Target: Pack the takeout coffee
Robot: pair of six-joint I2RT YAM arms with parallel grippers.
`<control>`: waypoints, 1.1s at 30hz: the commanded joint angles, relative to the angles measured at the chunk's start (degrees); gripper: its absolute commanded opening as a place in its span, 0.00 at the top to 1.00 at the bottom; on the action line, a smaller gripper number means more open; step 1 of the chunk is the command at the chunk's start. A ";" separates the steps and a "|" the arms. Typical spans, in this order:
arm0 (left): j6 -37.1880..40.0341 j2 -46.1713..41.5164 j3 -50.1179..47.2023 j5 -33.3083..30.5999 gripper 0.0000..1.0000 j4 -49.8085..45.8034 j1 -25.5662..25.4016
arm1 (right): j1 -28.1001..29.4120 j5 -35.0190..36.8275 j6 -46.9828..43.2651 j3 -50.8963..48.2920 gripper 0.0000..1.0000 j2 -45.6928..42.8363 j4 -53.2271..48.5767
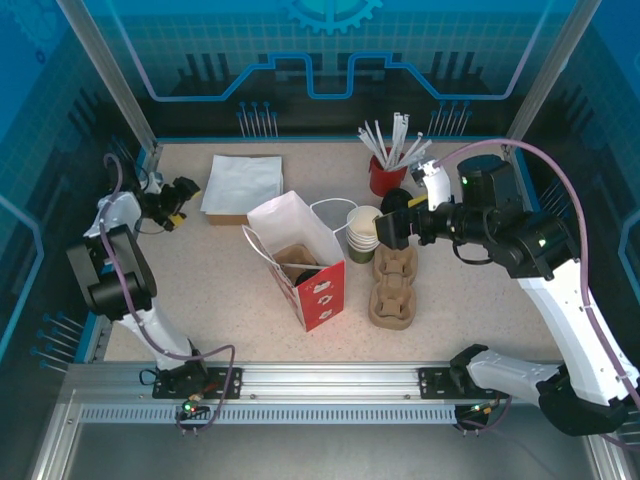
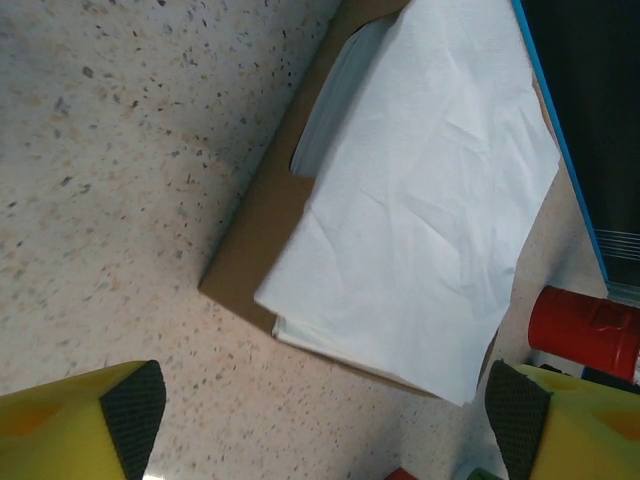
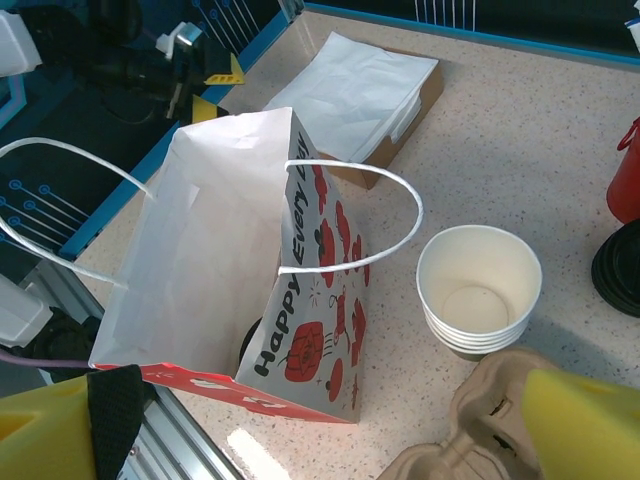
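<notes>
As the takeout coffee (image 3: 252,345) seems to sit deep in the red bag (image 3: 330,310), ahead-left of the wide-open, empty right gripper (image 3: 340,420), raise that gripper clear of the handle (image 3: 405,195); left gripper (image 2: 325,412) likewise spread, empty.

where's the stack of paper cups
In the top view the stack of paper cups stands right of centre, just right of the red paper bag, with the pulp cup carrier beside it on the near side.
</notes>
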 commanded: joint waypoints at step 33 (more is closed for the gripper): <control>0.02 12.16 6.52 11.10 0.83 3.86 -0.62 | -1.64 -1.98 -0.18 -2.69 0.00 3.09 3.02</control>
